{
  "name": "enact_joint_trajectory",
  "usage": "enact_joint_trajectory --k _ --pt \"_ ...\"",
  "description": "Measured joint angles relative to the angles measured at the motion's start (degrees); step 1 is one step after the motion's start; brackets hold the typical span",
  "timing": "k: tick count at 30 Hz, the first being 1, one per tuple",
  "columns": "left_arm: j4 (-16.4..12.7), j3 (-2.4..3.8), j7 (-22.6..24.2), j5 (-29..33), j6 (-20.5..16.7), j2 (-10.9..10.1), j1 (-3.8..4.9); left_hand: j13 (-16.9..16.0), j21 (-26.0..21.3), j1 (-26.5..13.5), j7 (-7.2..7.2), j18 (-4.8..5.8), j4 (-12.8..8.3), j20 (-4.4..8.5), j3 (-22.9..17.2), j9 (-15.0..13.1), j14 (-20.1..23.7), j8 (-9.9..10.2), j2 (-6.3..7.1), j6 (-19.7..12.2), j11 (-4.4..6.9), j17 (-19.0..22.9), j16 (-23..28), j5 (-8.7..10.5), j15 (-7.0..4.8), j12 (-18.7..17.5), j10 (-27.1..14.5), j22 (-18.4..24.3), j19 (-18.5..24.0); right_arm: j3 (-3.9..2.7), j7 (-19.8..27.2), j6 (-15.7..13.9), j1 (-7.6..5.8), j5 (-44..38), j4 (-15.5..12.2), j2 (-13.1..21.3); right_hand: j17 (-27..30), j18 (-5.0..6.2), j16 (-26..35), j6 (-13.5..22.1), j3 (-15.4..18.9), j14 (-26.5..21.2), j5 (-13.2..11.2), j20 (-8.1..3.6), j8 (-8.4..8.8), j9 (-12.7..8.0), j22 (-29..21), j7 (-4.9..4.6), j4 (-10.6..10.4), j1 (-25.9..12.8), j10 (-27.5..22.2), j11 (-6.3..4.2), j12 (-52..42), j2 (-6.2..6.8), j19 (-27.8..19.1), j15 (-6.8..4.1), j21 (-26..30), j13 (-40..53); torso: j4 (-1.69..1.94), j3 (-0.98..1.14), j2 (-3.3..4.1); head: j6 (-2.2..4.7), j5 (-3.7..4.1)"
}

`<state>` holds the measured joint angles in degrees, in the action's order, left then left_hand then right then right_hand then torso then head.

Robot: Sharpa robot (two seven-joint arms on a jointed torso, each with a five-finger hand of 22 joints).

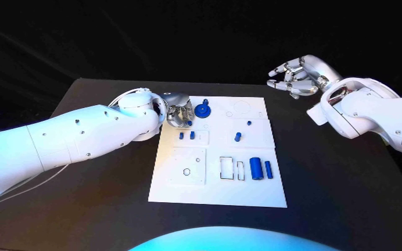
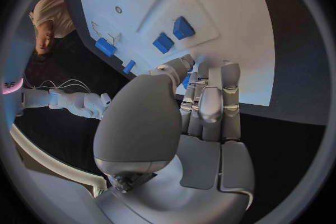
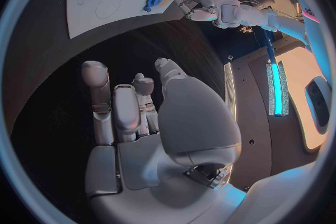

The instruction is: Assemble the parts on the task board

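The white task board (image 1: 218,190) lies mid-table. My left hand (image 1: 178,111) is at its far left corner, fingers drawn together and pointing down at the board (image 2: 231,5). A sliver of a small blue part (image 2: 187,80) shows pinched between its thumb and fingers. A blue gear-like part (image 1: 204,110) stands right beside that hand. Two small blue blocks (image 1: 186,135) sit just nearer me, also seen as blue blocks (image 2: 173,36). Two blue cylinders (image 1: 261,169) lie at the near right. My right hand (image 1: 299,76) hovers beyond the board's far right corner, fingers apart and holding nothing.
More blue parts (image 1: 238,136) stand in the board's middle, and round outlined holes are at its near left. Black table (image 1: 335,175) surrounds the board on all sides. A white cable (image 1: 125,95) loops beside my left wrist.
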<state>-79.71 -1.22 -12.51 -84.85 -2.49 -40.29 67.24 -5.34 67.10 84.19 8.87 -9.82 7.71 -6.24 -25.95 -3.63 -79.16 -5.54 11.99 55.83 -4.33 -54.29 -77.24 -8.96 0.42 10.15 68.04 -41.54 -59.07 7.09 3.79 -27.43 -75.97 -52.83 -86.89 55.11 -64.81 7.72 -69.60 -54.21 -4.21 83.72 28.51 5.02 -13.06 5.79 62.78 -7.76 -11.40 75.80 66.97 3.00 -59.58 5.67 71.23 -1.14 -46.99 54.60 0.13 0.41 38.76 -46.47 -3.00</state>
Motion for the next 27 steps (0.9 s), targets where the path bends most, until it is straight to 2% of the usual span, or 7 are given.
enact_joint_trajectory --k 5,11,15,19,22,25,27 --pt "-0.17 0.0 -0.03 0.02 -0.06 -0.39 0.0 0.0 -0.54 0.3 0.2 0.0 0.0 -0.11 0.0 0.0 0.31 0.82 0.3 -1.04 -0.1 0.56 0.26 0.0 0.31 -0.53 -0.11 0.42 0.12 0.0 0.0 0.01 0.0 0.0 0.03 0.01 1.27 0.25 1.53 0.06 0.0 0.0 0.23 -0.16 0.0 -0.08 -0.93 -0.12 0.0 0.29 -1.14 0.13 1.79 0.29 -0.31 0.0 1.73 -1.81 -0.01 0.01 0.0 -0.01 0.0" --pt "-0.94 0.03 -0.14 0.04 -0.21 -1.58 -0.01 0.01 -1.24 0.48 0.51 0.02 0.0 -0.24 0.0 -0.06 0.93 1.47 0.48 -1.91 -0.76 2.07 0.95 0.0 0.52 -1.35 -0.77 1.79 1.06 0.0 -0.27 0.45 0.0 -0.12 0.14 -0.03 3.86 0.25 4.6 -0.47 -2.4 -0.64 -0.18 -0.18 0.0 -0.22 -3.05 -0.41 0.49 2.77 -8.13 -0.07 13.83 0.28 -1.68 -0.01 5.68 -13.46 -0.01 0.0 0.0 0.09 -0.02" --pt "-1.85 0.22 -0.14 0.3 -0.42 -3.32 -0.01 -0.06 -2.15 0.53 0.26 0.0 -0.56 -0.42 -0.57 -0.62 1.75 0.09 0.52 1.26 -0.8 3.9 1.74 0.0 0.63 -1.83 -0.81 3.14 2.23 0.0 -1.26 2.47 0.0 -1.63 0.39 -0.2 5.52 1.14 6.57 -1.34 -6.02 -1.05 -6.43 -0.21 0.0 -0.36 -3.3 -0.49 1.74 5.79 -8.96 0.06 24.11 1.07 -2.05 -0.01 6.66 -21.64 -0.01 0.0 -0.02 0.16 -0.03" --pt "-2.65 0.65 0.33 1.9 -1.17 -5.21 0.08 -0.21 -4.25 0.27 0.11 0.01 -0.31 -0.44 -0.37 -0.66 5.67 -0.56 0.78 2.83 -1.02 11.89 6.02 0.0 0.71 -2.17 -1.03 5.7 4.53 -0.02 -2.7 5.34 0.16 -5.33 0.46 -0.53 2.38 1.14 3.58 -3.36 -8.9 0.02 -10.45 -0.21 0.3 -0.62 0.16 -0.21 2.87 7.26 -6.19 0.24 33.12 2.44 0.92 0.21 1.61 -29.33 0.0 0.0 -0.07 0.34 0.21" --pt "-3.11 0.92 1.5 6.45 -2.73 -7.1 0.51 -0.53 -5.65 -1.79 0.12 0.01 1.23 -0.51 0.89 -0.46 6.98 -0.56 0.97 2.83 -0.71 15.76 8.45 0.0 0.6 -1.81 -0.72 6.66 4.6 -0.01 -4.2 7.86 0.46 -10.34 0.25 -0.94 -1.36 0.14 -0.05 -4.91 -10.55 0.02 -10.9 -0.3 0.8 -0.74 3.48 0.13 3.53 7.5 -4.32 0.14 37.59 2.68 3.23 0.21 -3.28 -33.23 -0.01 -0.01 -0.08 0.63 0.8" --pt "-3.56 1.06 3.91 14.57 -5.36 -9.01 0.98 -0.55 -8.37 -2.1 0.47 0.01 1.84 -0.66 1.5 -0.36 11.57 -0.56 0.72 3.19 -1.16 25.57 15.39 0.0 0.9 -1.81 -1.17 8.33 5.58 0.01 -5.83 9.82 0.74 -16.5 -0.33 -1.46 -4.34 -0.23 -2.98 -5.96 -11.64 0.02 -11.22 -0.36 1.61 -0.95 6.57 0.41 4.07 7.53 -2.68 0.14 41.03 2.74 5.04 0.21 -7.73 -36.24 -0.05 -0.01 -0.11 0.91 1.66" --pt "-3.97 1.1 5.84 20.7 -7.22 -10.0 1.13 -0.55 -10.56 -1.51 0.74 0.01 1.84 -0.82 1.5 -0.31 13.01 -0.56 0.14 3.46 -1.52 28.33 18.91 0.0 1.14 -1.82 -1.53 9.73 5.74 0.02 -6.83 10.73 0.94 -20.34 -0.82 -1.86 -5.88 -1.12 -4.51 -6.34 -12.29 0.02 -11.22 -0.34 2.05 -1.07 8.47 0.34 4.22 7.07 -2.01 0.44 42.98 3.2 6.09 0.21 -10.42 -37.91 -0.07 0.0 -0.11 1.13 2.27"
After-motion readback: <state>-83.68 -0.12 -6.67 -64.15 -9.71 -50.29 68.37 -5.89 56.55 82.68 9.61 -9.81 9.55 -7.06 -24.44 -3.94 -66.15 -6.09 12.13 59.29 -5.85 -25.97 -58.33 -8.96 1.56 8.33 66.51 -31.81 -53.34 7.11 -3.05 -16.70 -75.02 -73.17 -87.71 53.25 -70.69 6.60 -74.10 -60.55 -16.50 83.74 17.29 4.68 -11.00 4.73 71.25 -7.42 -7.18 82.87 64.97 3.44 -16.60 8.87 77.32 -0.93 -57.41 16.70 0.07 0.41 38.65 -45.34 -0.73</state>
